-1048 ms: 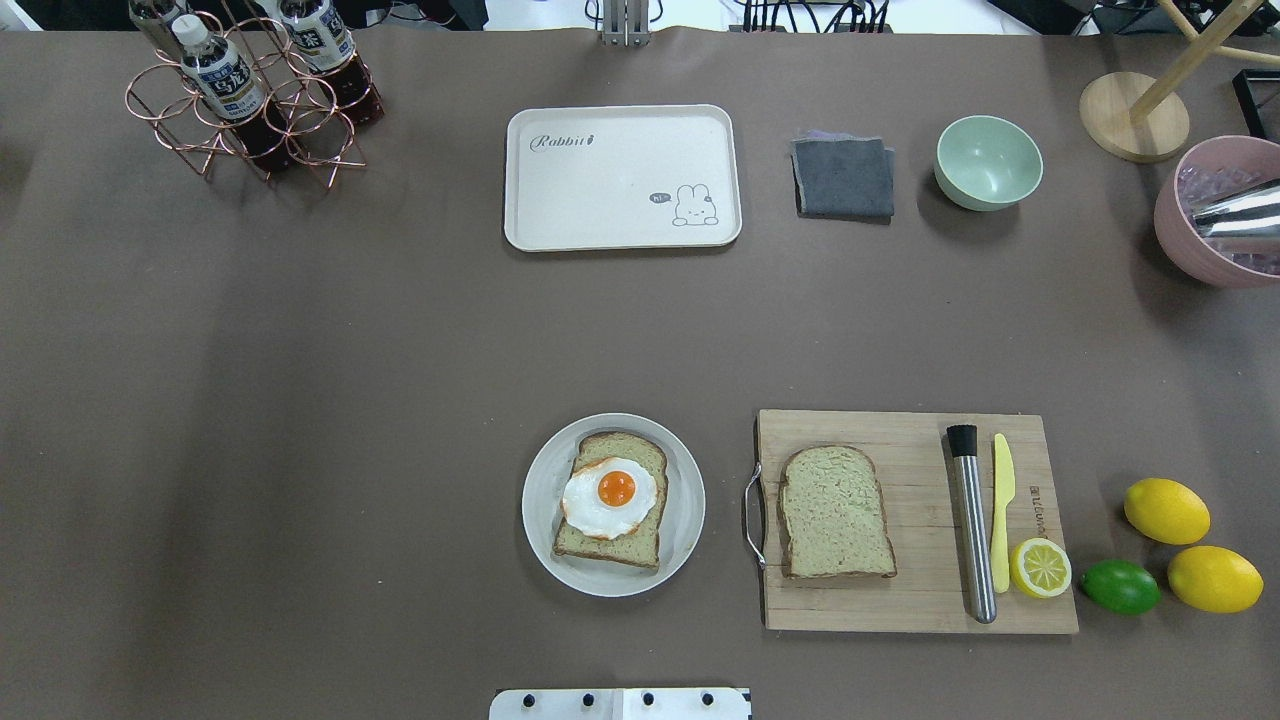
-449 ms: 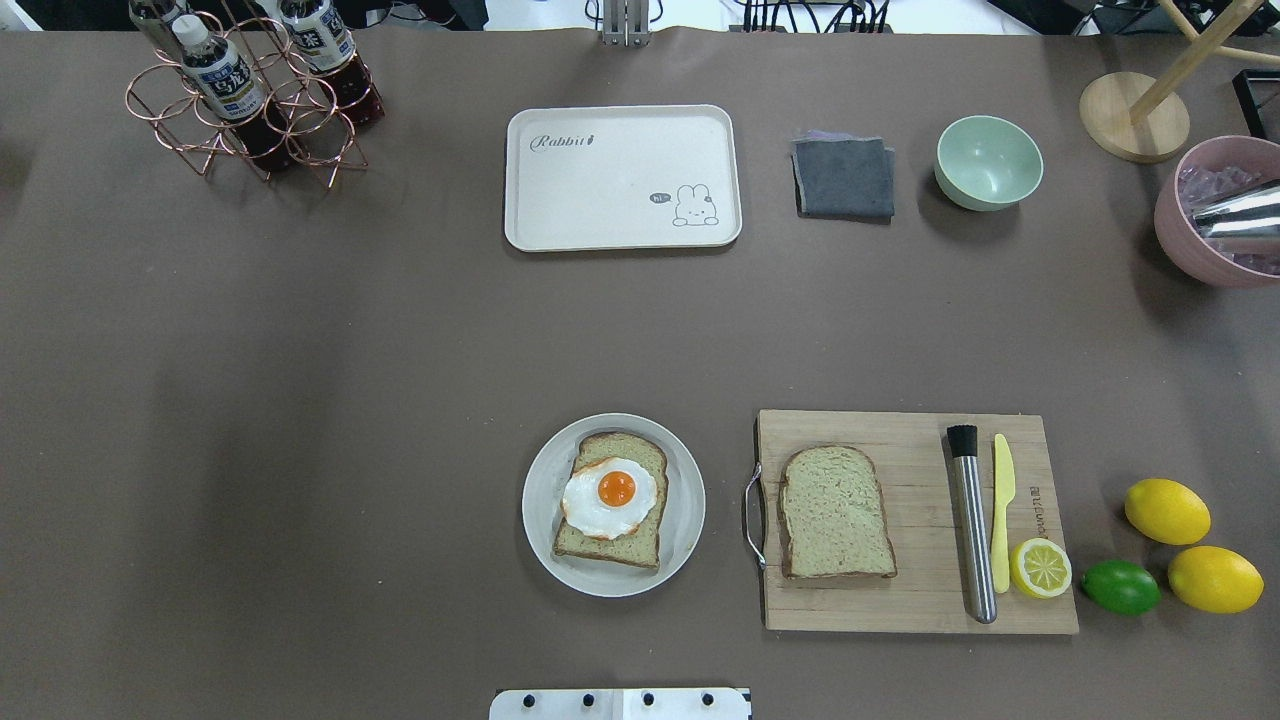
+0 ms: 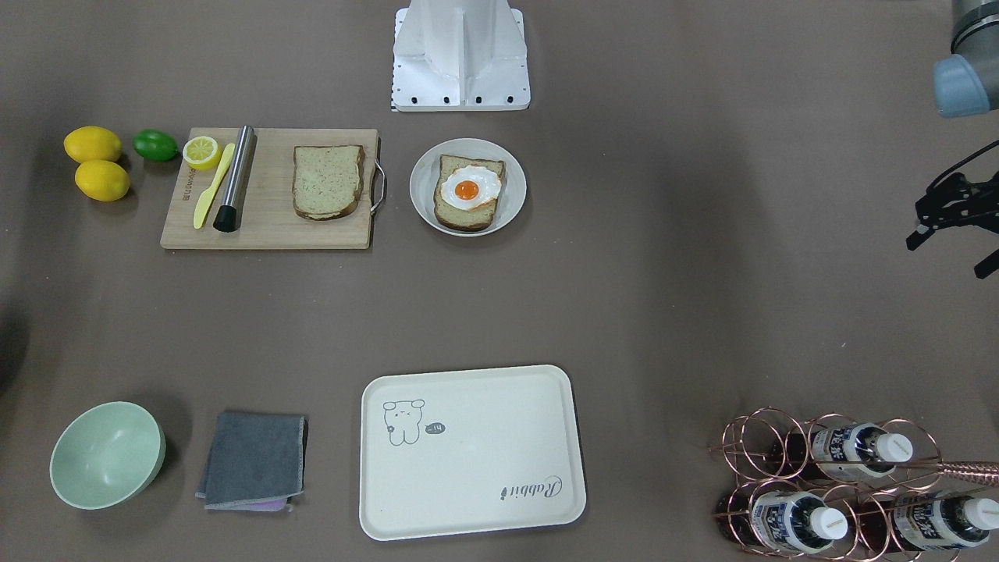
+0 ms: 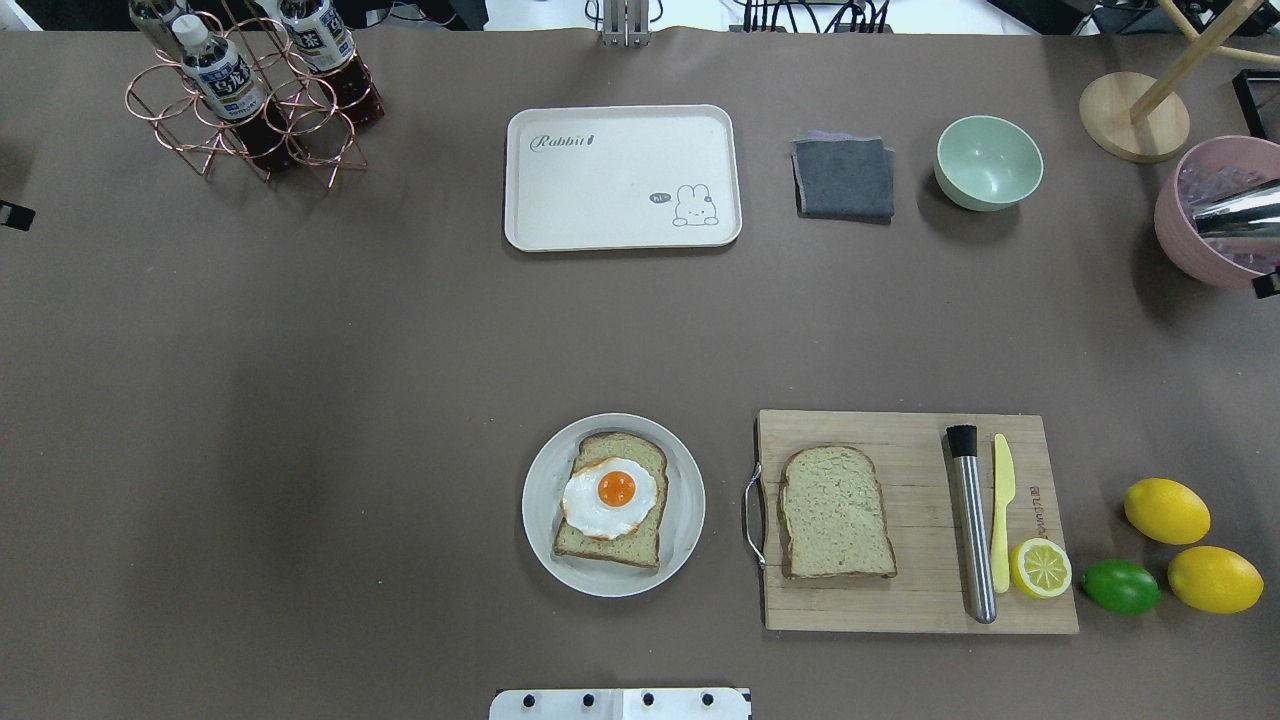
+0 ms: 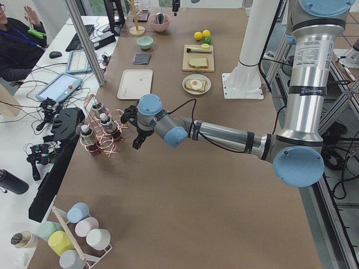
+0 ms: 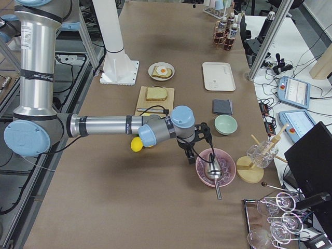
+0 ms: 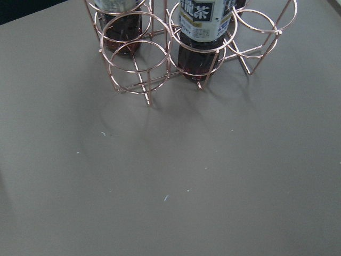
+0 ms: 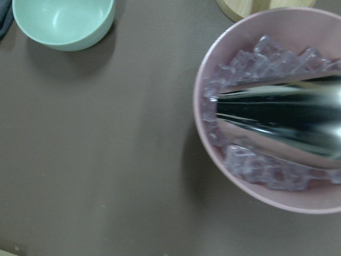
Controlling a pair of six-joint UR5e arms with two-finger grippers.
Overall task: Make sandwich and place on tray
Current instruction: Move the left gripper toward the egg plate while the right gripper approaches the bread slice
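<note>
- Since a moment ago both arms have edged inward. Overhead, a dark sliver of the left gripper (image 4: 14, 215) now pokes in at the left edge, and a corner of the right gripper (image 4: 1267, 285) at the right edge. The food hasn't budged.
- Same view: the egg-topped slice (image 4: 612, 500) sits on the round plate (image 4: 540, 540). The plain slice (image 4: 835, 512) lies on the cutting board (image 4: 900, 600) just beside it. Both are well apart from the tray (image 4: 600, 190) at the far side.
- Front view: I've got the left gripper (image 3: 949, 254) with its fingers spread wide and nothing between them.
- Left side view: it hangs near the copper bottle rack (image 5: 101, 135).
- Right side view: the right gripper (image 6: 196, 147) hovers just beside the pink bowl (image 6: 231, 162). Its fingers are spread wide.
- Left wrist: the rack and its bottles are dead ahead.
- Right wrist: I'm looking down on the pink bowl of ice cubes with a metal scoop (image 8: 282, 120) lying across it, and the green bowl (image 8: 64, 21) nearby.
</note>
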